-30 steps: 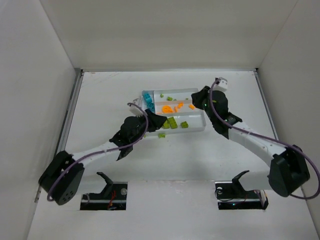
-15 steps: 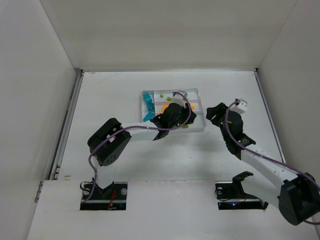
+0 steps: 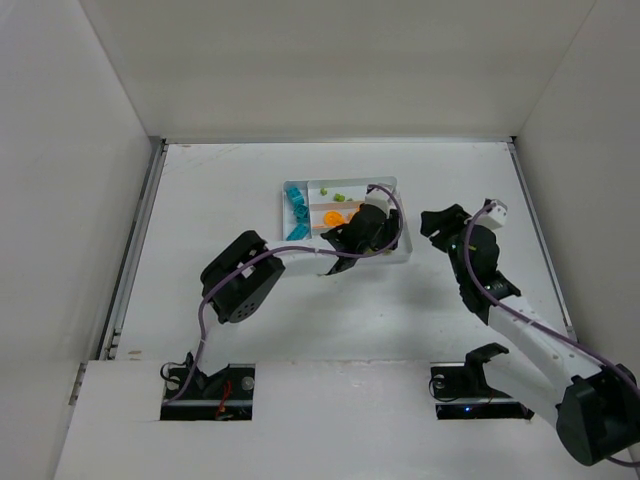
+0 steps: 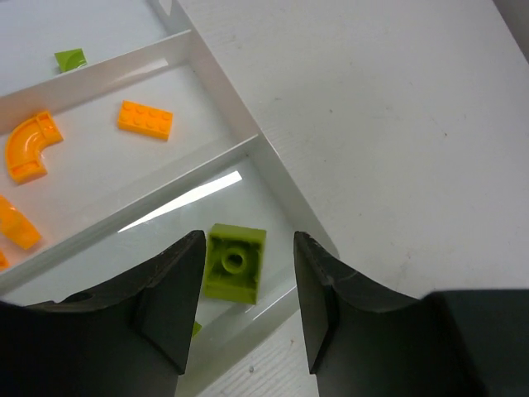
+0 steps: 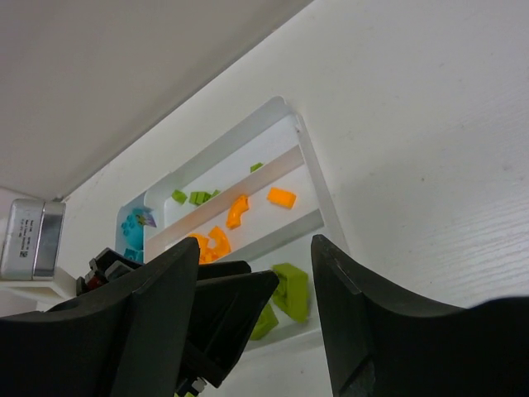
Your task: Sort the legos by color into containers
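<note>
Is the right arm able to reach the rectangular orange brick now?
Probably yes: the orange brick lies uncovered at the right end of the tray; the left gripper is over the neighbouring compartment.

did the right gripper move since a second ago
Yes. The right gripper was over the tray's right end; it has pulled away rightward and now sits clear of the tray.

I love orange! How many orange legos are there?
4, all in the tray's middle compartment: a brick, a curved piece, two more beside it. Others may be hidden.
</note>
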